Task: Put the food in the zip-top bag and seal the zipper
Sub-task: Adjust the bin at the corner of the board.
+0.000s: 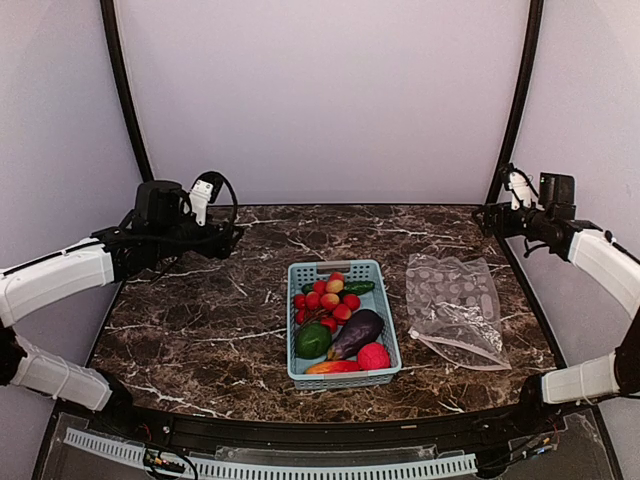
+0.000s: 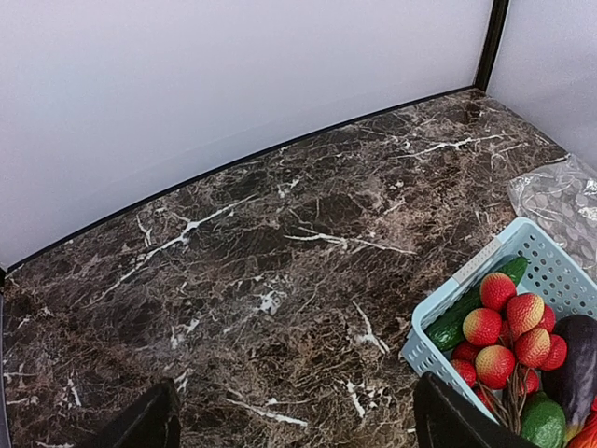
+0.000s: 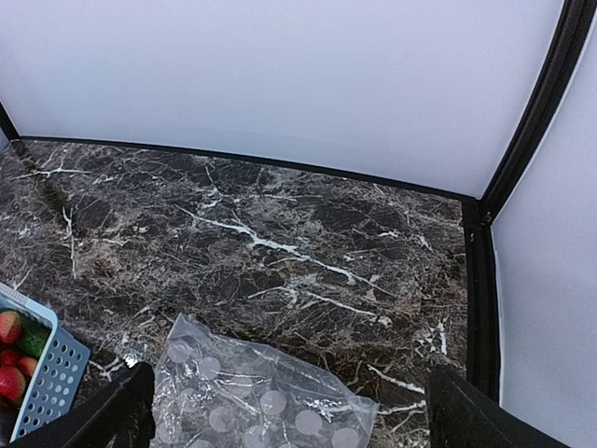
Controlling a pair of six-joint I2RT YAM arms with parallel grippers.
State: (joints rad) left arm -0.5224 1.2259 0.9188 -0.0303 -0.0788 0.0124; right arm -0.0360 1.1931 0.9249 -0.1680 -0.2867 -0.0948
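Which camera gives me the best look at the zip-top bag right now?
Top external: the whole zip-top bag shows, lying right of the basket. Right wrist catches only its far part, cut off by the frame bottom. Left wrist shows just a corner at the right edge.

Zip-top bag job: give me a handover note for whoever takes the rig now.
Left gripper: open, empty, raised over the table's left rear.
Right gripper: open, empty, raised at the right rear, beyond the zip-top bag.
All food lies in the blue basket; the bag lies flat to its right, apart from it, and looks empty.
Done: nothing.
Left: open the bag, load the food, seal it.
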